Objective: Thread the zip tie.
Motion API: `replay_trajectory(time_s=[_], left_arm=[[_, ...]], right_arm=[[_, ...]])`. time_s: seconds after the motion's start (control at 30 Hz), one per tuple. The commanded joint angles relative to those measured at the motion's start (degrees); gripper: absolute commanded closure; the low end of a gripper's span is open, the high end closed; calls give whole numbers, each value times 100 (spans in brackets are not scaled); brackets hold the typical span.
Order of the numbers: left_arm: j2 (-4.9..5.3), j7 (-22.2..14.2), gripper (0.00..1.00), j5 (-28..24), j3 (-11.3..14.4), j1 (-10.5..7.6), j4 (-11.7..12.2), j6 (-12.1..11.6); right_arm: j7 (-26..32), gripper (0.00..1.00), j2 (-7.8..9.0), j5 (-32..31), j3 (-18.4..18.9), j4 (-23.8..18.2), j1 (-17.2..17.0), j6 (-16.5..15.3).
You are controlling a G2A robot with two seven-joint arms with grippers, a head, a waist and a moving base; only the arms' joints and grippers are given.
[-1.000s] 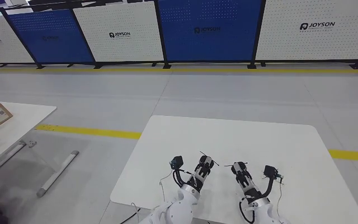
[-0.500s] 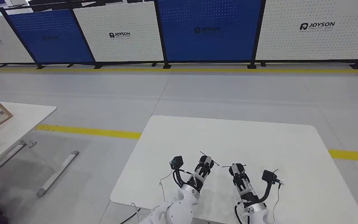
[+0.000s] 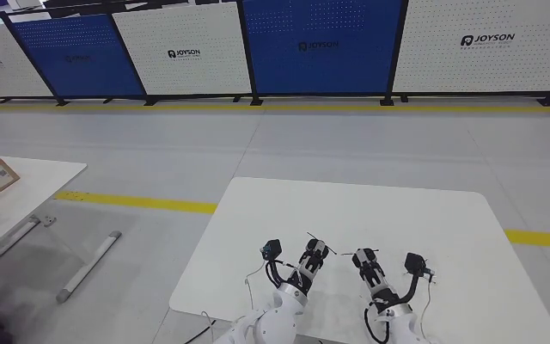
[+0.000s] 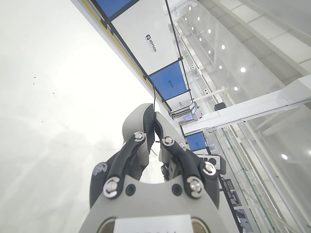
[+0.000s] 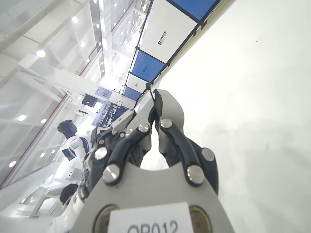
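Black plastic, thin and flexible: the zip tie (image 4: 153, 90) has its tail poking out past the tips of the grey two-fingered left tool (image 4: 154, 116), whose padded fingers are pressed together on it. Near it, over the near part of the white round-cornered surface (image 3: 361, 206), the matching grey right tool (image 5: 155, 100) is likewise pinched closed, with a small black zip tie head (image 5: 147, 86) standing proud of its tips. Whether both ends belong to one tie I cannot tell. The step in hand looks like lining up tail and head, which are not yet joined. The next move calls for bringing the tips together with the tail aimed squarely at the head's slot.
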Motion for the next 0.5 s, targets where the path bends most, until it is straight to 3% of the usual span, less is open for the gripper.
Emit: replay_trajectory(time_s=[0.0, 0.47], left_arm=[[0, 0, 100, 0, 0, 0, 0, 0], [0, 0, 100, 0, 0, 0, 0, 0]], right_arm=[[-73, 100, -29, 2, -52, -7, -20, 21], [-65, 100, -53, 82, 3, -22, -66, -24]])
